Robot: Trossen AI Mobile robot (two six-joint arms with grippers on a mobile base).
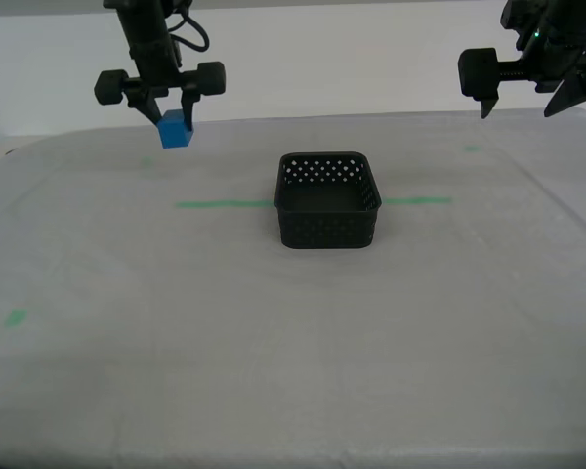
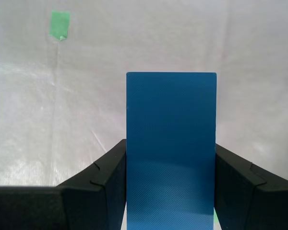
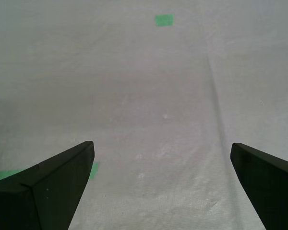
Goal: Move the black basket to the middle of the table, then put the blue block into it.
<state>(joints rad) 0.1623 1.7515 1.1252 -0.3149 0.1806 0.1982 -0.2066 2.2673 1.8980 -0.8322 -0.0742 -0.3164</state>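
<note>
Second claw (image 1: 172,115): pinching the blue block (image 1: 176,129), raised above the worktop (image 1: 293,371) at the exterior view's left.
Black basket (image 1: 327,200): mid-worktop on the green tape line (image 1: 223,204), rightward and below the block.
First claw (image 1: 520,98): spread, empty, exterior view's right.

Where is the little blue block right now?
The blue block is up in the air at the exterior view's upper left, pinched in my second hand, left of the black basket.

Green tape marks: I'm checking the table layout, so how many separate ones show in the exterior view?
5: a long strip left of the black basket, a short strip right of it, and small marks near-left, far-left, far-right. The basket may hide more.
</note>
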